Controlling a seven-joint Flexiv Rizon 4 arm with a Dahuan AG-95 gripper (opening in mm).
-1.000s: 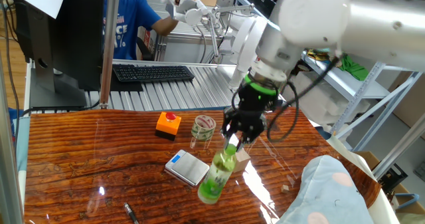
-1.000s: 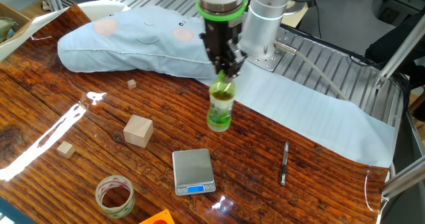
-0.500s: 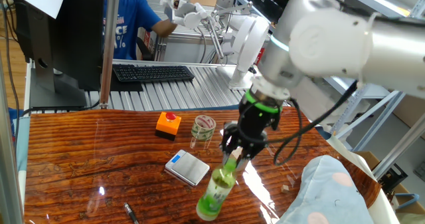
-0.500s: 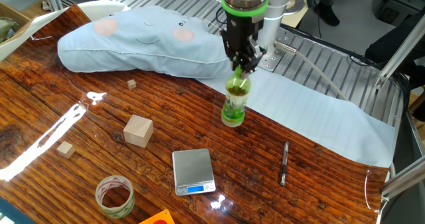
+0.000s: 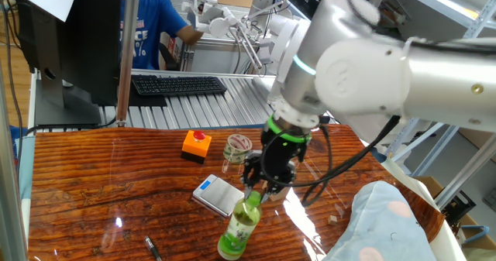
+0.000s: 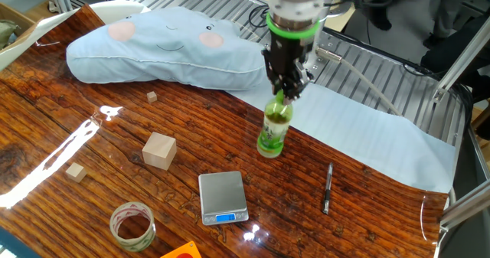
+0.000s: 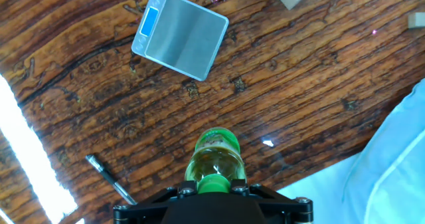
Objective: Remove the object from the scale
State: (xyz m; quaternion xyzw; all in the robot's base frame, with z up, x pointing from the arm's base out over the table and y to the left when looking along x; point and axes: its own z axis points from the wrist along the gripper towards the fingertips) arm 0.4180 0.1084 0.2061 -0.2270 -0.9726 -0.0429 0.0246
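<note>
Light: bright, even, from overhead
Glare: white streaks on the glossy table (image 6: 46, 177) in every view
Shadows: faint, soft
Focus: sharp; hand view's bottom edge blurred

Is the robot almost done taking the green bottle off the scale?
Nearly. Done: the scale has nothing on it, and the bottle is well away from it. In hand: the gripper is shut on the bottle's cap, holding it upright close to the wooden table; I cannot tell whether it touches. Left: stand it on the table and let go.
</note>
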